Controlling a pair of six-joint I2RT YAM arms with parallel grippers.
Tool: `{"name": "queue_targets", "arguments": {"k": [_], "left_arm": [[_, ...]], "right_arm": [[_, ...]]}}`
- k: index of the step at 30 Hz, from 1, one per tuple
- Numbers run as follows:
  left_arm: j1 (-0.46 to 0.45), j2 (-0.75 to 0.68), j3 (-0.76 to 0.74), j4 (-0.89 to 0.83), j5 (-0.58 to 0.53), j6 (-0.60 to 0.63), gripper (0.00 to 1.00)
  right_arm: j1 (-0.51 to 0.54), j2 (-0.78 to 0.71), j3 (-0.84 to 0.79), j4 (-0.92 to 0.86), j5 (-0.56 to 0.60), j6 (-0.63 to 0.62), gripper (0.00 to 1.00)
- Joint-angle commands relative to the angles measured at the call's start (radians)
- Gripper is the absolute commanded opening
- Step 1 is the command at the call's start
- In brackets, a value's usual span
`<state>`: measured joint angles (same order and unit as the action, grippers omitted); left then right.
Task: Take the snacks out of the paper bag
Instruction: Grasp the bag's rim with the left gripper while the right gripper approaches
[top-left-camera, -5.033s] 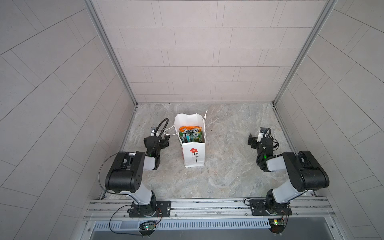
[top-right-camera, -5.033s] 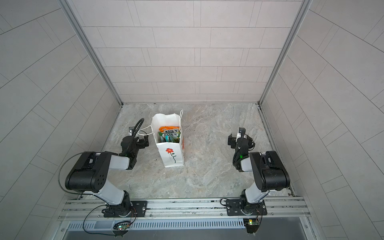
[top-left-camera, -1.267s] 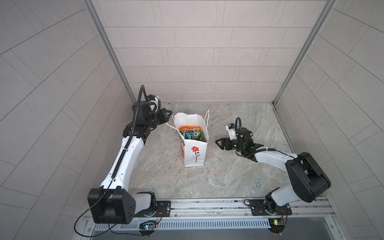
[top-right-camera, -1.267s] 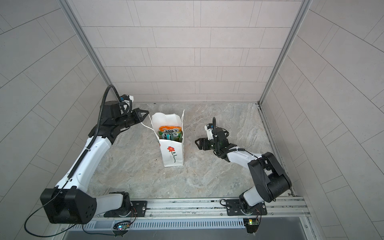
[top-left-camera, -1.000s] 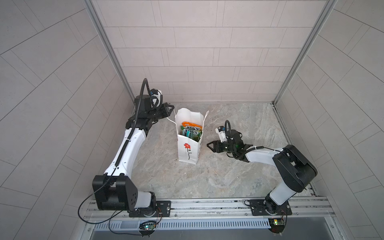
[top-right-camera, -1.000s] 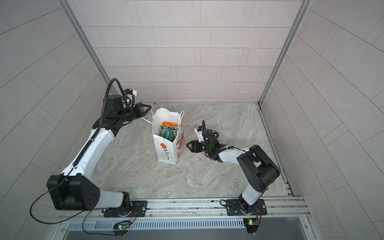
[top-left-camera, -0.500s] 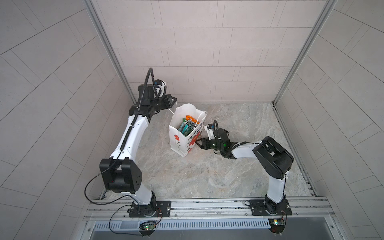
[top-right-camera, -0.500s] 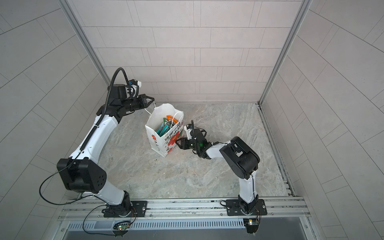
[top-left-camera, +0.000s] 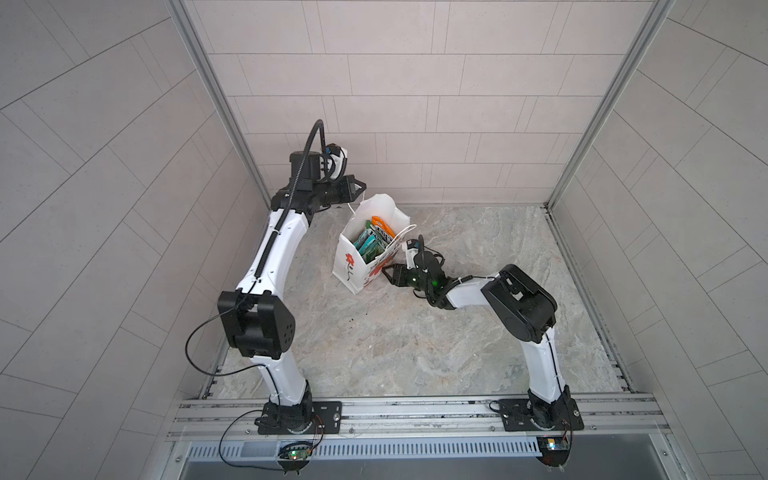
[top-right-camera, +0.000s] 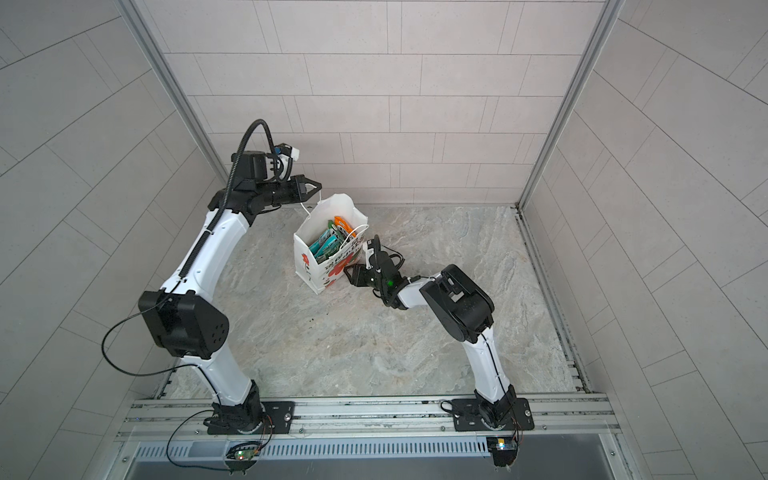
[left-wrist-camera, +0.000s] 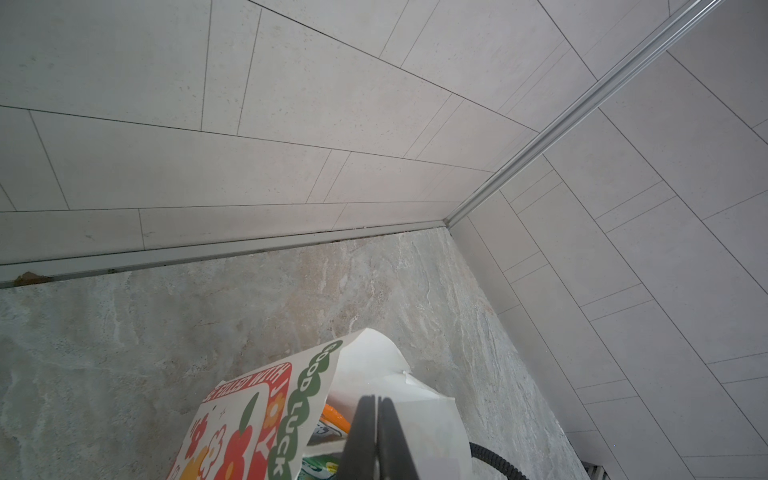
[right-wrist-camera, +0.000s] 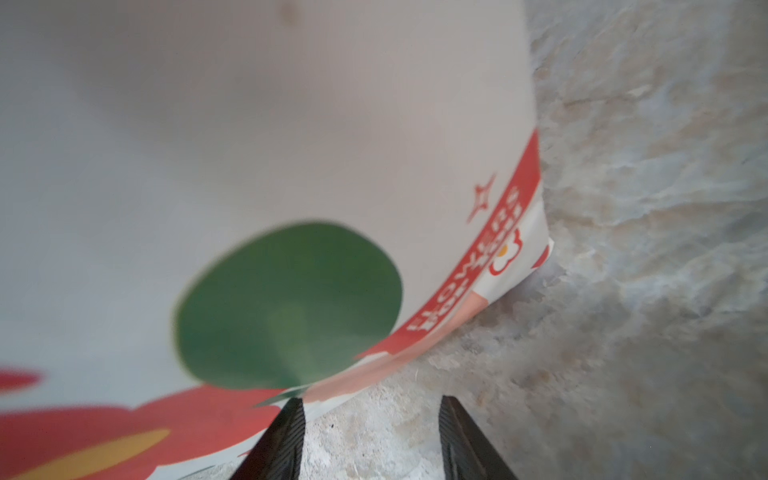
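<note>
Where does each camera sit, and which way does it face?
Top views: high at the front, looking down on the table, the bag and both arms whole.
Left wrist: above the bag, facing the far wall; shows the shut left gripper.
Right wrist: low by the table, facing the bag's side; shows the open right gripper.
Shared: every view shows the bag.

Bright, even, diffuse light fills both top views, sharp throughout, with only faint soft shadows on the worktop; the strip at 6 o'clock is darker. In the right wrist view the close paper bag is blurred, the worktop beside it sharper.
</note>
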<state>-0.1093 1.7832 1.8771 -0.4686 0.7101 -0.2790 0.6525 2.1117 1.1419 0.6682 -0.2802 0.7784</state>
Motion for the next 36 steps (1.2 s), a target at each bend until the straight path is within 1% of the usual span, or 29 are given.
{"name": "queue_targets", "arguments": {"k": [1, 7, 12, 16, 22, 26, 31, 36], "left_arm": [[-0.038, -0.021, 0.072, 0.02, 0.037, 0.065, 0.0], [-0.087, -0.073, 0.003, -0.008, -0.018, 0.101, 0.0], [-0.145, -0.143, -0.088, 0.006, -0.106, 0.129, 0.0], [-0.191, -0.196, -0.162, 0.034, -0.137, 0.136, 0.0], [-0.283, -0.263, -0.262, 0.058, -0.203, 0.158, 0.0], [-0.335, -0.288, -0.301, 0.065, -0.229, 0.16, 0.0], [-0.379, -0.306, -0.338, 0.068, -0.261, 0.151, 0.0], [-0.411, -0.314, -0.366, 0.066, -0.264, 0.143, 0.0]], "right_arm": [[0.001, 0.019, 0.041, 0.015, 0.026, 0.022, 0.54], [-0.027, -0.037, -0.053, 0.019, 0.026, 0.003, 0.55], [-0.088, -0.129, -0.186, 0.015, 0.016, -0.023, 0.58], [-0.151, -0.218, -0.287, -0.026, 0.013, -0.065, 0.58], [-0.243, -0.37, -0.404, -0.133, 0.031, -0.15, 0.59], [-0.291, -0.478, -0.448, -0.221, 0.055, -0.203, 0.59], [-0.313, -0.622, -0.456, -0.37, 0.121, -0.289, 0.6], [-0.346, -0.742, -0.454, -0.446, 0.072, -0.311, 0.6]]}}
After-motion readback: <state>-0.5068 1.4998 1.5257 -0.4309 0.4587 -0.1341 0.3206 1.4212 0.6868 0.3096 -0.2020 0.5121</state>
